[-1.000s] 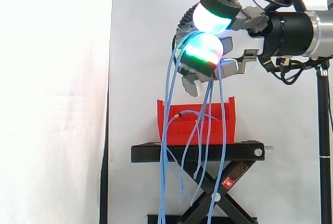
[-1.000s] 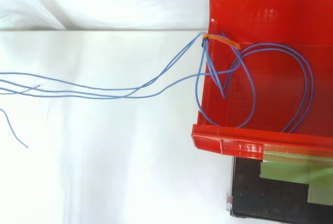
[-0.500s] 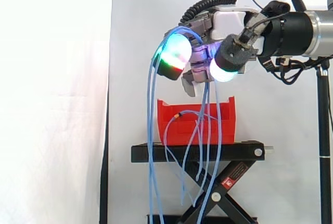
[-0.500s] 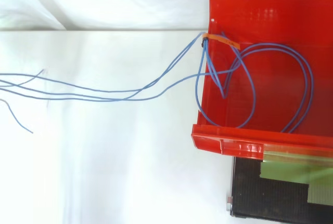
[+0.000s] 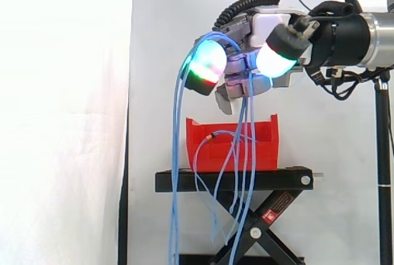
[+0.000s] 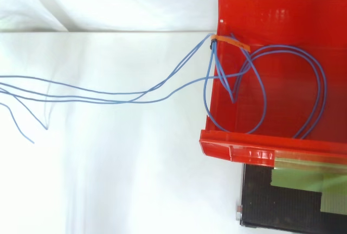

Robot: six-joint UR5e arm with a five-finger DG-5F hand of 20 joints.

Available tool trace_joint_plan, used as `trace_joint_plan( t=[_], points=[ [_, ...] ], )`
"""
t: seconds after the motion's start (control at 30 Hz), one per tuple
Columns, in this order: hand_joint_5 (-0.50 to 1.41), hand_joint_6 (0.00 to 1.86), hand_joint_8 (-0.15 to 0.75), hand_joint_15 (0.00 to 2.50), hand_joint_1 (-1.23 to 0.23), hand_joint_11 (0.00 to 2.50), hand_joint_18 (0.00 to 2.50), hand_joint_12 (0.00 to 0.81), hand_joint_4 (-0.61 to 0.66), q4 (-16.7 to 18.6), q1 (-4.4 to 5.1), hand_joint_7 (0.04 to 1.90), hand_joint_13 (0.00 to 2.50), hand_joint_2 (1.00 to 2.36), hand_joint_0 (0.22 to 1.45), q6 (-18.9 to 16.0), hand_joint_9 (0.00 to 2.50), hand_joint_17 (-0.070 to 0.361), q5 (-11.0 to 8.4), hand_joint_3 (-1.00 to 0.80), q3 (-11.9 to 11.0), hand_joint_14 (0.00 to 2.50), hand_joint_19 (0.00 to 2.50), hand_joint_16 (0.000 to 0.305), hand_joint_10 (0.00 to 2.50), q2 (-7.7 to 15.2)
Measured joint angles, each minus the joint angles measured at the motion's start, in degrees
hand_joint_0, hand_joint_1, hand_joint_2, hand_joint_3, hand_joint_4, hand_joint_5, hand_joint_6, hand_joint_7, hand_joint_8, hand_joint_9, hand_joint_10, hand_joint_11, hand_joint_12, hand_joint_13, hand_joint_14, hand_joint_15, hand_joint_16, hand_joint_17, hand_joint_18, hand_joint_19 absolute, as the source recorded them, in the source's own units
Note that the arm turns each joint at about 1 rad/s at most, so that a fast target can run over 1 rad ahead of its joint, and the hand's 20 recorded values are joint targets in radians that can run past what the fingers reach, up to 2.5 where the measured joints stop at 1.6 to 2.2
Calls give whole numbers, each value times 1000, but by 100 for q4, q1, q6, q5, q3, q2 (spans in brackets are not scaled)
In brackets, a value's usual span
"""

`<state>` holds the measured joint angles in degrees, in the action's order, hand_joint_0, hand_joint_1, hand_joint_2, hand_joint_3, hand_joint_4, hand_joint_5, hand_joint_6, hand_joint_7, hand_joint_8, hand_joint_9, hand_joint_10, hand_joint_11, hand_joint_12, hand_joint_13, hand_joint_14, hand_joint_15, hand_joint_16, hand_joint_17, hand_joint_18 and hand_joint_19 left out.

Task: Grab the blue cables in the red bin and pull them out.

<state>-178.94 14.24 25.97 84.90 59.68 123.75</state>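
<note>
So the hand (image 5: pixel 234 65) is up above the red bin (image 5: pixel 231 148), and its fingers are apart with a bunch of the blue cables (image 5: pixel 175 154) draped over one fingertip, so it hasn't got a proper grip on them. One fingertip (image 5: pixel 206 65) glows cyan going to green and red, and the cables arch right over it. From there the strands hang down in long lines. Some fall to the left of the bin and some in front of it, past the black scissor stand (image 5: pixel 234 180) the bin sits on.

From above, not all of the cable is out. A couple of big loops lie inside the bin. An orange tie (image 6: pixel 230 42) bunches the strands right at the bin's left wall, and from there several strands run out leftward over the white surface (image 6: pixel 108 179).
</note>
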Motion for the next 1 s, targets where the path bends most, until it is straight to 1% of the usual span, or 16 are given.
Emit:
trace_joint_plan(
  t=[0.07, 0.13, 0.33, 0.5, 0.67, 0.8, 1.0],
  points=[
    [681, 44, 287, 1478, -933, 1425, 622, 342, 242, 0, 0, 841, 985, 1000, 799, 0, 725, 98, 0, -1000, 0, 460, 1068, 44, 1227, 0],
    [701, 92, 299, 1457, -894, 1421, 653, 350, 258, 0, 0, 823, 1008, 1000, 761, 0, 763, 100, 0, -1000, 0, 503, 1067, 44, 1250, 0],
    [759, 206, 304, 1405, -826, 1405, 730, 358, 262, -1, 0, 774, 1080, 1000, 723, 0, 854, 104, 0, -1000, 0, 566, 1064, 46, 1257, 0],
    [833, 264, 305, 1398, -788, 1403, 783, 361, 262, -1, 2, 749, 1134, 1000, 697, 0, 927, 105, 1, -1000, 0, 594, 1065, 47, 1261, 0],
    [912, 279, 299, 1404, -764, 1449, 814, 369, 243, -1, 1, 736, 1185, 1000, 678, 0, 997, 107, 0, -1000, 0, 576, 1048, 47, 1210, 0],
    [988, 256, 301, 1395, -736, 1456, 844, 373, 246, 0, -1, 751, 1229, 1000, 658, 0, 1057, 109, 0, -1000, 1, 576, 1042, 48, 1204, 0],
    [1041, 216, 302, 1402, -703, 1485, 867, 371, 262, 0, -7, 773, 1258, 1000, 646, 0, 1106, 111, 0, -1000, 0, 576, 1036, 49, 1149, 0]
  ],
)
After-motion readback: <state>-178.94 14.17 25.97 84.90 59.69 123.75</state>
